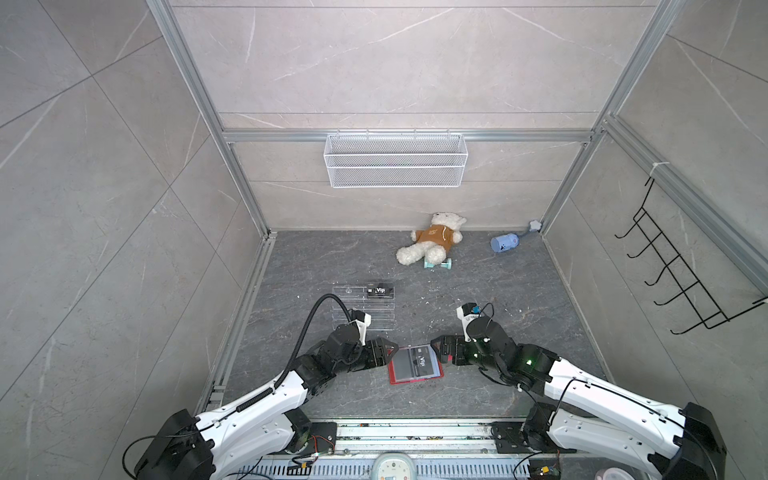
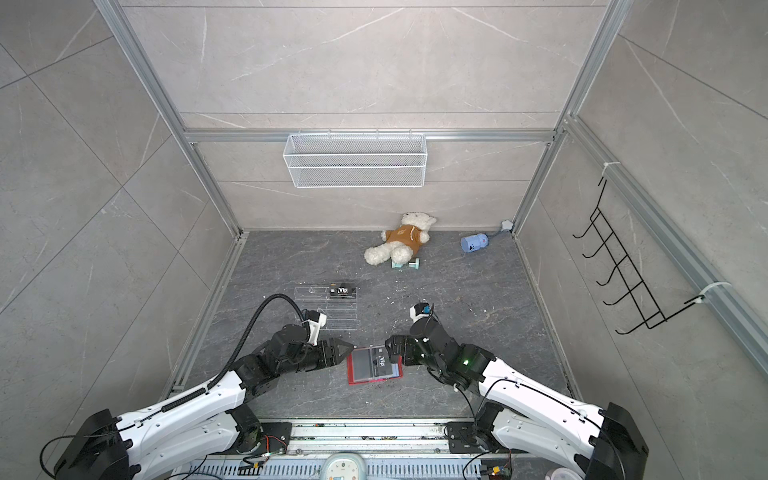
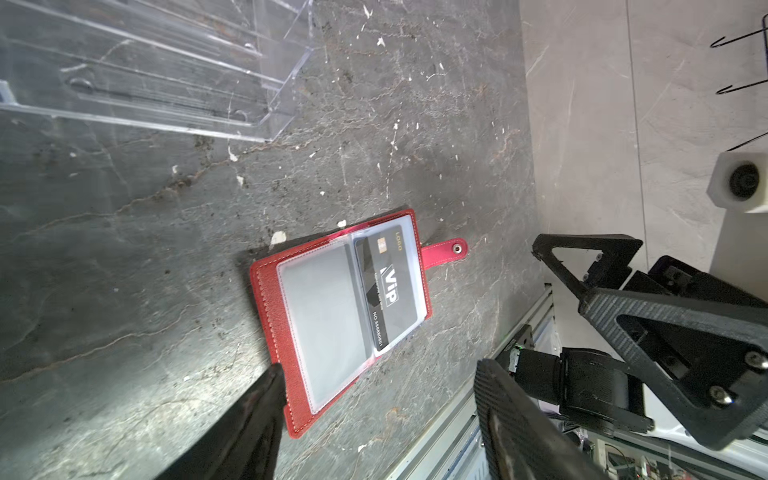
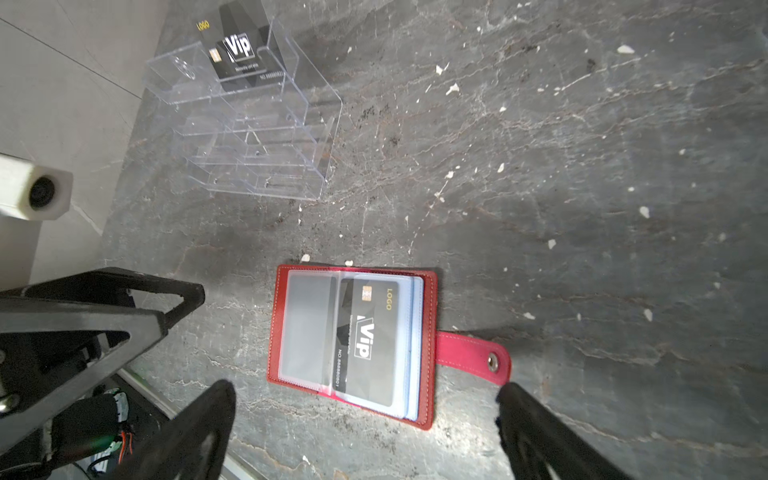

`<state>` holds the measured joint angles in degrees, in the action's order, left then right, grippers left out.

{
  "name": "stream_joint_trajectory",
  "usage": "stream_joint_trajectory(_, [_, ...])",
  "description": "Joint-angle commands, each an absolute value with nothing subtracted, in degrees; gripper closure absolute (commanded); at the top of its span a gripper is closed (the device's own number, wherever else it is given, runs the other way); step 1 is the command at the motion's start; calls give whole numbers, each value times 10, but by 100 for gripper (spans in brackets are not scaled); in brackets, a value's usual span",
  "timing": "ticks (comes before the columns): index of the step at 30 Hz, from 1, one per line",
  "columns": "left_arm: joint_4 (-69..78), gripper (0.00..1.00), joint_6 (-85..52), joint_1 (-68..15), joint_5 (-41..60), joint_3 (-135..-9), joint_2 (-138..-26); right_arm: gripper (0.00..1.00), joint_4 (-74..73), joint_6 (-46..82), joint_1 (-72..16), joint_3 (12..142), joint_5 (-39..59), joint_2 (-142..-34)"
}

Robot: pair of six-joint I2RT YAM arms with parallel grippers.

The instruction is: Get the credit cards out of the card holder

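Left gripper [image 1: 384, 352] and right gripper [image 1: 439, 351]: jaws spread wide on both, nothing held. They flank the card holder [image 1: 411, 379], which lies open on the floor [image 1: 478, 395], lower centre in both top views. One card [image 4: 365, 340] sits in its sleeve: "Vip", "LOGO", number line too blurry to read. Contents of the stacked sleeves underneath are hidden. Behind it, a clear rack [image 4: 257, 137] holds a second card [image 4: 237, 50] with the same print. Teddy bear [image 1: 432, 241] at the far wall.

A black Vip card [image 3: 384, 291] sits in the red folding card holder [image 3: 266, 303]. Behind-left, a clear acrylic rack [image 4: 257, 137] holds another card [image 4: 239, 50]
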<state>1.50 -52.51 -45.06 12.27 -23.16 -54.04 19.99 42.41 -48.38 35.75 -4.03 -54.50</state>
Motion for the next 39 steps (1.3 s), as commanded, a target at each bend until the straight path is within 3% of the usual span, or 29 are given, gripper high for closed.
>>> stream_joint_trajectory(1, [32, 26, -546, -456, 142, -248, -542, 2, 189, 422, -461, 344, 0, -531])
stream_joint_trajectory(6, [85, 28, -600, -460, 164, -241, -562, 14, 165, 442, -422, 330, 70, -534])
stream_joint_trajectory(16, [222, 40, -721, -482, 184, -215, -620, 59, 103, 463, -393, 307, 141, -579])
stream_joint_trajectory(22, [250, 48, -749, -495, 191, -219, -673, 77, 65, 473, -386, 293, 169, -615])
stream_joint_trajectory(31, [306, 52, -779, -514, 187, -216, -740, 97, 8, 484, -385, 286, 210, -700])
stream_joint_trajectory(39, [341, 55, -795, -525, 180, -208, -772, 100, -12, 485, -386, 280, 215, -755])
